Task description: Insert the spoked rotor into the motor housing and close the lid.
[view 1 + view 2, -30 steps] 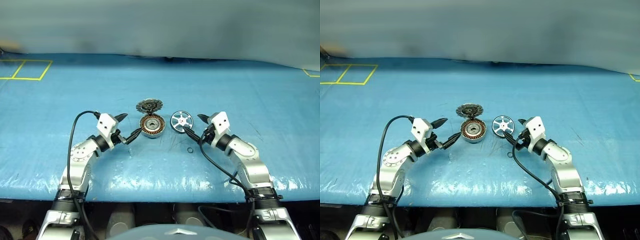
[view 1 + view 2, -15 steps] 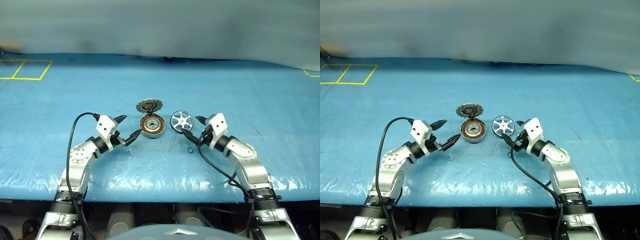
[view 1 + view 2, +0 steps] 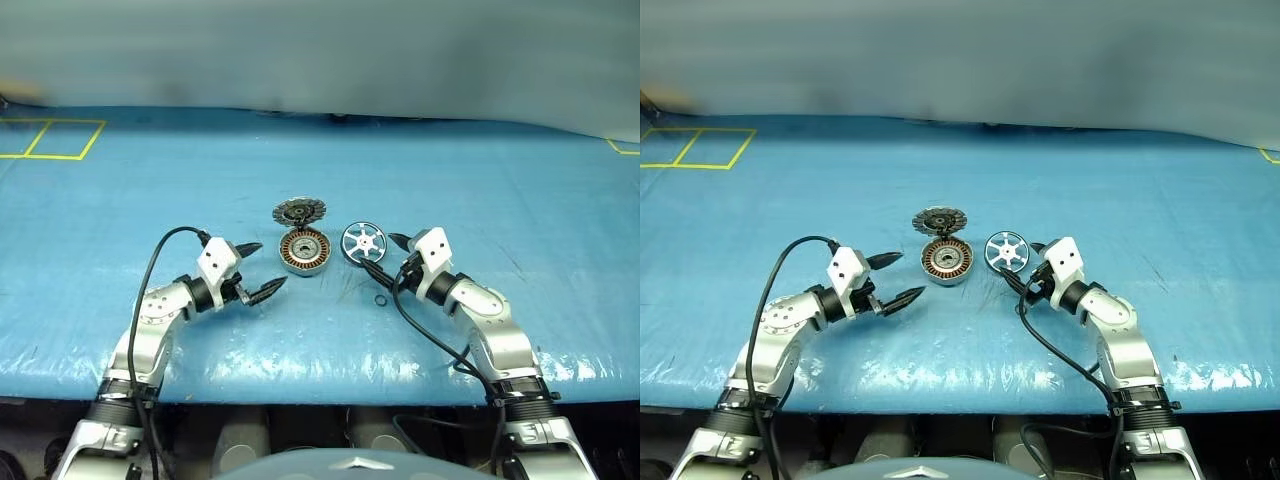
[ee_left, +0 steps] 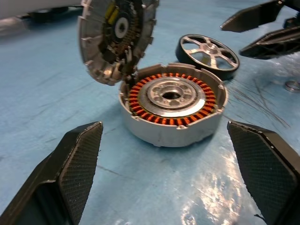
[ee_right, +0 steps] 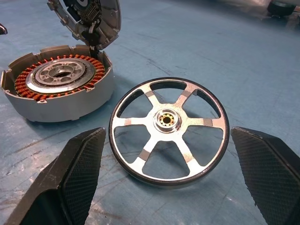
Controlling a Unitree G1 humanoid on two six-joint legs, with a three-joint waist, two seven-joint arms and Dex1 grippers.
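Your left gripper (image 3: 258,270) is standing wide and empty, and it is now sitting slightly closer to you beside the motor housing (image 3: 304,250) than a second ago, its fingers swung toward the right. Your right gripper (image 3: 383,254) is keeping its place, jaws wide, flanking the spoked rotor (image 3: 362,240), which is lying flat on the blue table (image 3: 450,190) just right of the housing. The lid (image 3: 299,211) is standing tilted up at the housing's far edge. Your left wrist view is showing its ribbed inner face, and a small ring (image 3: 381,299) is lying nearby.
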